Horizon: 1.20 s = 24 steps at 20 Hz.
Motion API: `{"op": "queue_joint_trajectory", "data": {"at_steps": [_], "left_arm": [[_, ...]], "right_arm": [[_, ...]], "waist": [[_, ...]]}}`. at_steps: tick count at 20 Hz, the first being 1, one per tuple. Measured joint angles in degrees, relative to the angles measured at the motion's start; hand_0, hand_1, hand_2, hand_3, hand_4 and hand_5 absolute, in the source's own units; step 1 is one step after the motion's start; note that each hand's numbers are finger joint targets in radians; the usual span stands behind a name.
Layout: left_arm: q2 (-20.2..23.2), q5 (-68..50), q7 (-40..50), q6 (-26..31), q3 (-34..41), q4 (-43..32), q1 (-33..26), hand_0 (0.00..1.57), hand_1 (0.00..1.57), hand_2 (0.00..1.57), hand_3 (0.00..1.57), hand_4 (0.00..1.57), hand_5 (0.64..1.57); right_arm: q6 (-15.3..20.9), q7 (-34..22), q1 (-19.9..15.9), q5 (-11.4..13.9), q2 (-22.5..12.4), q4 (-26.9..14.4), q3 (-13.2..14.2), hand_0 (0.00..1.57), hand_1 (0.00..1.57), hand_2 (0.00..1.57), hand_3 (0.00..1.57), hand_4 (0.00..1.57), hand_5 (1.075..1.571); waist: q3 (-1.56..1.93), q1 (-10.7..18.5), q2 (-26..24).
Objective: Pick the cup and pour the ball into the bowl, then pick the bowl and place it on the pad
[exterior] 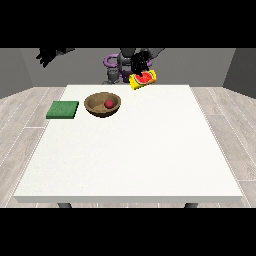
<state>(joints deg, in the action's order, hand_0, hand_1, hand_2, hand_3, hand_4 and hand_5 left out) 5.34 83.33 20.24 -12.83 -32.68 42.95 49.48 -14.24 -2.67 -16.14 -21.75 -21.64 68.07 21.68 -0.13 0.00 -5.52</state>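
A wooden bowl (97,106) stands on the white table (130,150) at the far left, with a red ball (108,104) lying inside it. To the left of the bowl lies a flat green pad (63,109). A yellow cup (143,79) with a red pattern hangs tilted on its side above the table's far edge, right of the bowl. The hand at the view's right (140,62) is curled round the cup from above. The hand at the view's left (47,55) is raised high beyond the table's far left corner, fingers relaxed and holding nothing.
The robot's grey torso (114,67) stands behind the far edge, close to the cup. Wooden floor surrounds the table on all sides.
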Motion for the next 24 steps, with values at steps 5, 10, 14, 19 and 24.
{"op": "queue_joint_trajectory", "data": {"at_steps": [5,10,14,19,24], "left_arm": [[2.5,-11.0,-4.7,-8.1,8.4,4.2,-7.6,0.7,0.7,1.57,1.23,1.13,1.559],[-2.8,-31.0,-9.1,-12.9,16.2,10.5,-16.0,0.0,0.0,0.0,0.0,0.85,1.495],[-4.4,-49.4,-15.9,-13.7,18.0,17.2,-22.2,0.0,0.0,0.0,0.0,0.88,1.469],[-5.0,-67.2,-28.8,-10.6,16.8,23.8,-29.9,0.0,0.0,0.0,0.0,0.9,1.449],[-4.4,-74.8,-38.5,-3.0,18.5,26.7,-33.6,0.0,0.0,0.0,0.0,0.9,1.445]], "right_arm": [[2.8,-0.6,1.1,1.1,1.3,1.3,-0.3,0.0,0.0,0.0,0.0,0.55,1.566],[4.1,0.2,-0.5,1.0,3.1,2.6,-0.9,0.0,0.0,0.0,0.11,0.59,1.564],[4.9,1.0,-2.5,1.5,4.8,3.6,-2.3,0.0,0.0,0.0,0.23,0.58,1.567],[8.5,3.6,-3.3,3.9,8.4,4.4,-4.2,0.0,0.0,0.0,0.0,0.5,1.565],[11.9,9.0,-3.3,6.5,10.8,1.5,-4.3,0.0,0.0,0.0,0.0,0.51,1.569]], "waist": [[-0.06,4.0,-0.4],[-0.79,4.2,4.0],[-0.9,3.5,8.3],[-0.43,4.9,12.2],[-0.05,8.0,15.0]]}}
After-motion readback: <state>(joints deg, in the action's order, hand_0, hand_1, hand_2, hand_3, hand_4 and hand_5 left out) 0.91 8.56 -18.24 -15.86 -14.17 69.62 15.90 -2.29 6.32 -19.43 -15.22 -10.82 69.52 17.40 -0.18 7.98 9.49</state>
